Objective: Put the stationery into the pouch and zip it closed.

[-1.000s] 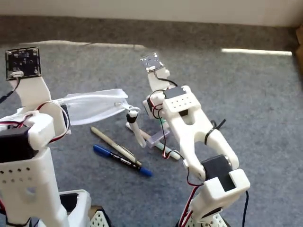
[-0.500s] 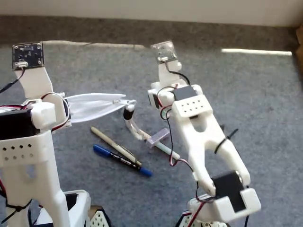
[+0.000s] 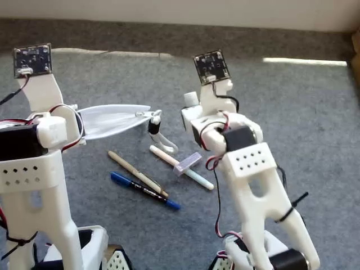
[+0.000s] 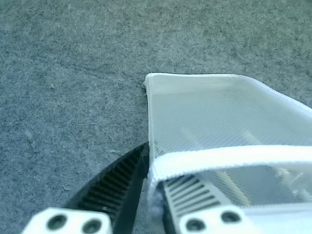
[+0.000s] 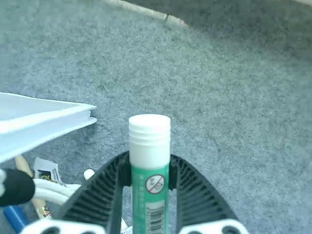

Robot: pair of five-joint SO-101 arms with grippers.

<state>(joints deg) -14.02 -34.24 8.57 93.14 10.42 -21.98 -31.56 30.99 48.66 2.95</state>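
Observation:
A clear mesh pouch (image 3: 112,121) hangs level above the carpet, and my left gripper (image 4: 148,163) is shut on its edge (image 4: 204,158). My right gripper (image 5: 149,160) is shut on a green glue stick (image 5: 149,141) with a white cap (image 3: 191,99), held upright just off the pouch's free end (image 5: 44,119). Three pens lie on the carpet under that end: a beige pen (image 3: 135,173), a blue pen (image 3: 145,191) and a white pen (image 3: 181,167) with a small tag.
A black-tipped white cord (image 3: 156,132) dangles from the pouch's free end over the pens. Grey carpet (image 3: 292,112) spreads out to the right and the far side. Both arm bases stand at the near edge.
My right arm has risen from low over the pens and drawn back, bringing the glue stick up beside the pouch's end. The pouch has stayed at about the same height.

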